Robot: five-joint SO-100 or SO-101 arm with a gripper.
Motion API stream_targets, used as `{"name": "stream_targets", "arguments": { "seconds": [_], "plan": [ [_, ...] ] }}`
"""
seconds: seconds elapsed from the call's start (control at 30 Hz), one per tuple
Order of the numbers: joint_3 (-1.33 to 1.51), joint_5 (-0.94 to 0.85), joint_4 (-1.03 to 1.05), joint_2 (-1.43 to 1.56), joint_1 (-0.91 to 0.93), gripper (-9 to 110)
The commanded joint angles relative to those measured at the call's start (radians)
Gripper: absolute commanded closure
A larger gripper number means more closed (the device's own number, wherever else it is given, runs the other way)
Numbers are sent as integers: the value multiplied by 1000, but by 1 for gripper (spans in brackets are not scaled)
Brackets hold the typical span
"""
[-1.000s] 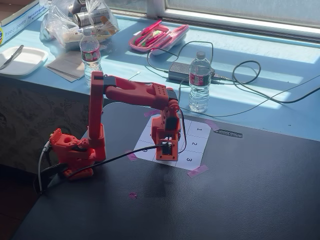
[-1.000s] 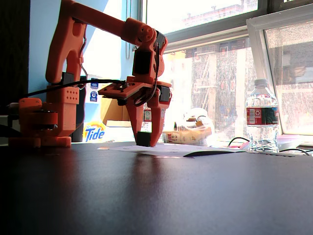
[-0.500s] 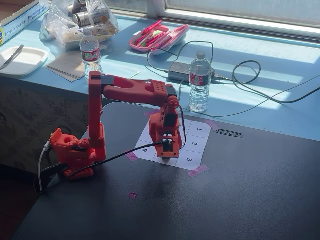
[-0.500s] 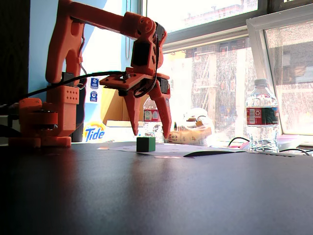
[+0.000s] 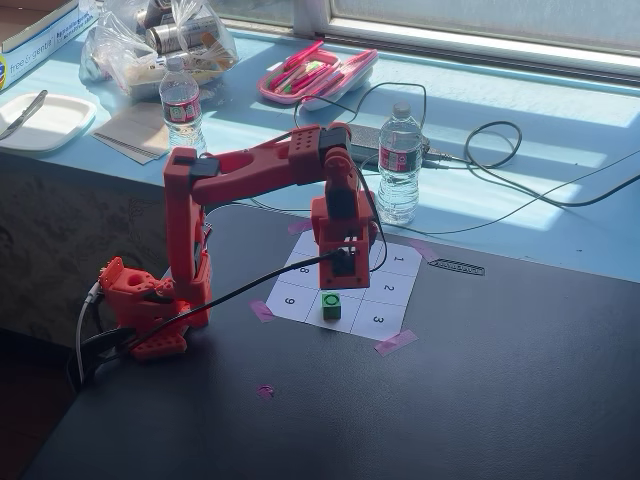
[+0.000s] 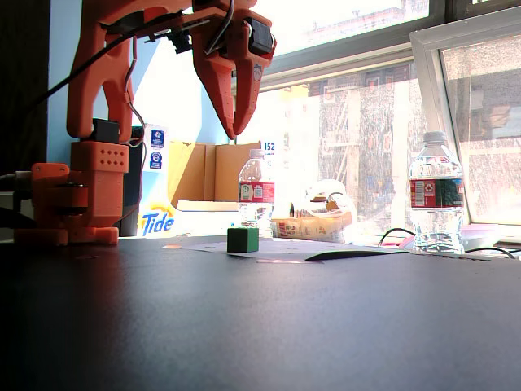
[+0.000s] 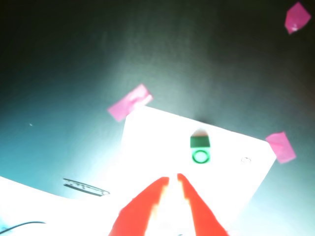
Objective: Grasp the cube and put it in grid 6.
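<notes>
The green cube (image 5: 331, 305) with a dark ring on top sits on the white numbered sheet (image 5: 395, 285), in the near-row cell (image 5: 317, 314) between the 9 and the 3. No printed 6 is readable in any view. The cube also shows in the low fixed view (image 6: 242, 239) and in the wrist view (image 7: 200, 150). My orange gripper (image 5: 337, 284) hangs well above the sheet, behind the cube and apart from it. Its fingers meet at the tips in the low fixed view (image 6: 235, 134) and hold nothing. In the wrist view the gripper (image 7: 173, 177) points toward the cube.
Two water bottles (image 5: 399, 165) (image 5: 181, 100) stand behind the sheet, with cables (image 5: 500, 150) beside them. Pink tape pieces (image 5: 395, 343) hold the sheet corners. A pink marker spot (image 5: 265, 391) lies on the dark table in front. The arm's base (image 5: 150, 305) stands at the left.
</notes>
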Motion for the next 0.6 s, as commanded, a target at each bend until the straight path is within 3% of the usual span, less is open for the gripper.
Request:
{"name": "stream_targets", "arguments": {
  "seconds": [0.0,0.27,0.57],
  "plan": [
    [66,-55,-81,112,83,101],
    [588,-166,-442,469,256,101],
    [1127,-181,-684,844,258,101]
  ]
}}
